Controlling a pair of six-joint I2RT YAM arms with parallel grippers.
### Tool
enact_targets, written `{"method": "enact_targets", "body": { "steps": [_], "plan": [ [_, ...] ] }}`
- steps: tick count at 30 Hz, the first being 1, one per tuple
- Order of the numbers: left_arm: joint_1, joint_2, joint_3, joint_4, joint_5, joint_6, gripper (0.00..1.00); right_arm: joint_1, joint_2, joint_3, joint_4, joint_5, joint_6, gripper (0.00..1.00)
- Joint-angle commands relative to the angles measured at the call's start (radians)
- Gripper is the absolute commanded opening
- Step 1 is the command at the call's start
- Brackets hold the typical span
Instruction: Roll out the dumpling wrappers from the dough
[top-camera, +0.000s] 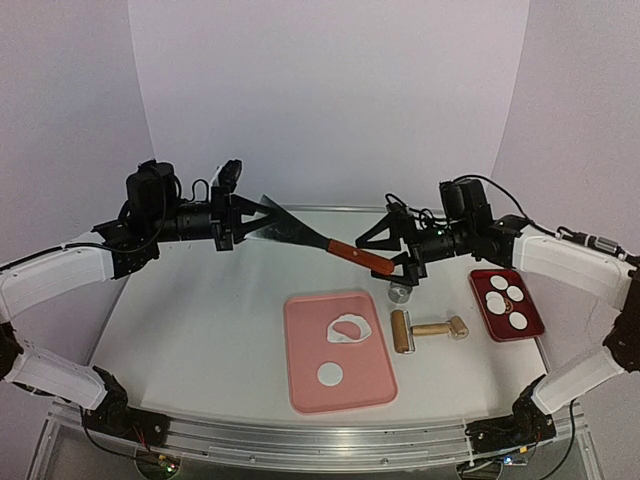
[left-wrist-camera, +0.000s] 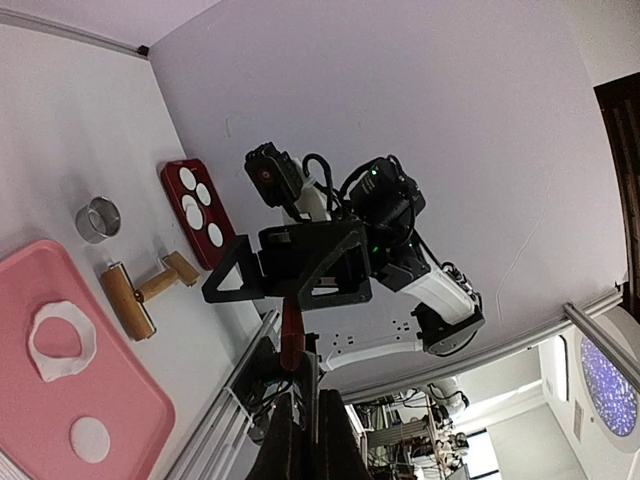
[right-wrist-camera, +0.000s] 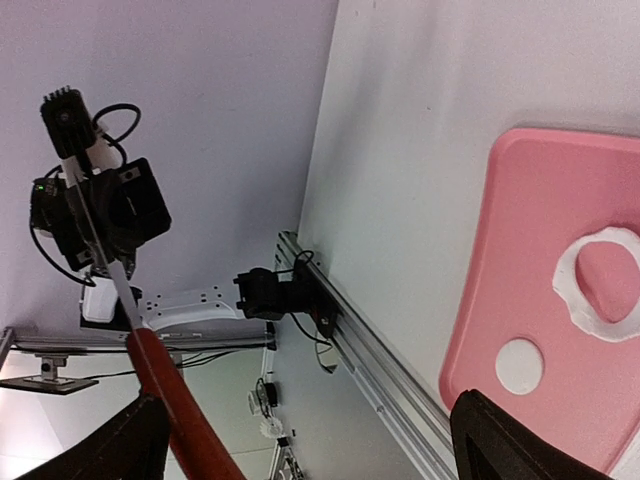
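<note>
- Both arms are reaching up and inward over the desk (top-camera: 200, 330), and are meeting in the upper middle of the top view.
- The left gripper (top-camera: 262, 216) is pressing its fingers together on the blade of the spatula (top-camera: 300, 232).
- The right gripper (top-camera: 375, 256) is holding its fingers wide apart, with the red handle lying between them, ungripped.
- The pink board (top-camera: 310, 390) is lying at lower centre.
- The dough (right-wrist-camera: 567, 285), a ragged ring, is resting on the board's upper half. It is judged soft, light and tearable, so lifting from beneath an edge is advised.
- One dumpling wrapper (top-camera: 329, 375) is lying below it, looking thin and floppy. More are sitting in the red tray (top-camera: 482, 276) at right.
</note>
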Motion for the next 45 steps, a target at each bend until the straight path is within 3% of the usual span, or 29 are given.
{"method": "enact_targets", "body": {
  "steps": [1, 10, 20, 30, 36, 41, 45],
  "plan": [
    [0.008, -0.035, 0.002, 0.099, -0.061, -0.037, 0.0, -0.004, -0.062, -0.039, 0.316, -0.07, 0.183, 0.98],
    [0.009, -0.044, -0.007, 0.087, -0.125, -0.048, 0.0, -0.003, -0.092, -0.061, 0.459, -0.156, 0.318, 0.9],
    [0.009, -0.053, -0.031, 0.083, -0.172, -0.058, 0.0, -0.001, -0.075, -0.058, 0.471, -0.17, 0.337, 0.51],
    [0.009, -0.075, -0.046, 0.04, -0.25, -0.055, 0.0, -0.002, -0.055, -0.055, 0.469, -0.214, 0.337, 0.47],
    [0.008, -0.059, -0.035, 0.027, -0.262, -0.059, 0.0, -0.002, -0.039, -0.046, 0.468, -0.256, 0.335, 0.39],
    [0.008, -0.052, -0.036, 0.03, -0.257, -0.063, 0.0, -0.002, -0.027, -0.029, 0.468, -0.25, 0.322, 0.24],
    [0.008, -0.042, -0.04, 0.004, -0.205, -0.047, 0.01, -0.002, -0.028, -0.032, 0.449, -0.195, 0.304, 0.0]
  ]
}}
